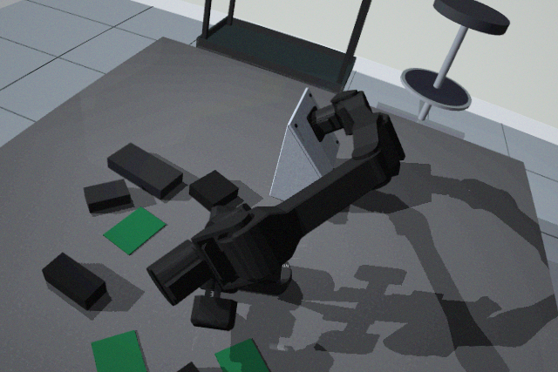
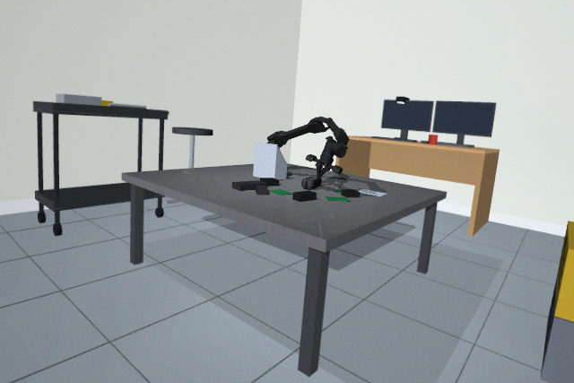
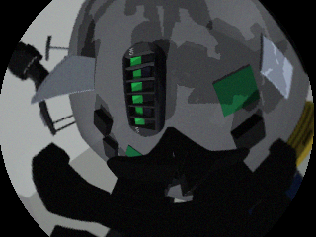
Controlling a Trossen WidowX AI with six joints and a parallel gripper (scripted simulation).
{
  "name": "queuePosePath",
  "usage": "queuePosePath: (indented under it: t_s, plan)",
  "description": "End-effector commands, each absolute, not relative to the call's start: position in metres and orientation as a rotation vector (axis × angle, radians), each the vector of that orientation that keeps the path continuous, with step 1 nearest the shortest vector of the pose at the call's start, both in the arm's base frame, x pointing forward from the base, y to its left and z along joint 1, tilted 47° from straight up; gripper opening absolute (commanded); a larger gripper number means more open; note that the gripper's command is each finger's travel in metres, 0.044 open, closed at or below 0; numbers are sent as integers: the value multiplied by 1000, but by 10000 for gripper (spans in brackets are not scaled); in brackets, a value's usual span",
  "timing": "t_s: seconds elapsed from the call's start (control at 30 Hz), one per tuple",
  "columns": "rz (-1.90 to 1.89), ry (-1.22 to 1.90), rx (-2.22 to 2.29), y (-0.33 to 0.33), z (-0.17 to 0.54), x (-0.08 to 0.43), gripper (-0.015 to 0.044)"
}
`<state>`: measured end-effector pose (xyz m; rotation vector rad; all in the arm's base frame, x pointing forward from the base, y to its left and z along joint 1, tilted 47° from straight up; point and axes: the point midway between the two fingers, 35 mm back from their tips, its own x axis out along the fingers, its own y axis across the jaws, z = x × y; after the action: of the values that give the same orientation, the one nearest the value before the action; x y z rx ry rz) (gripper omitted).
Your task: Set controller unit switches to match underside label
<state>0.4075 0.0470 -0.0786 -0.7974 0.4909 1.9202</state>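
Note:
The dark grey controller unit (image 1: 286,279) (image 2: 309,183) (image 3: 159,91) sits on its base on the bench, its switches facing up. In the top view the arm hides most of it. The wrist view shows all six rockers in a row, green ends to the left and dark ends to the right. Which end of each is pressed is hard to tell. The label on the underside is hidden. My gripper (image 2: 318,175) (image 3: 170,129) is shut and empty. It is above the unit, with the fingertips beyond the row's lower end in the wrist view. Its fingertips show in the top view.
A pale wedge-shaped stand (image 1: 290,165) (image 2: 268,161) carries the arm. Dark blocks (image 1: 144,171), (image 1: 107,197), (image 1: 214,188), (image 1: 74,281) and green boards (image 1: 135,230), (image 1: 119,353) (image 3: 236,91) lie around. A silvery plate (image 2: 372,193) (image 3: 276,69) lies on the far side of the blocks.

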Motion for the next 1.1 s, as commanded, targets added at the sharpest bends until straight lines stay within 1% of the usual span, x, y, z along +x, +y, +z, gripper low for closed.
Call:
queuePosePath:
  t_s: [0.0, 1.07]
  plan:
    - [1920, 517, -790, 46, -79, 409, 0]
    - [1920, 515, -788, 83, -114, 407, 0]
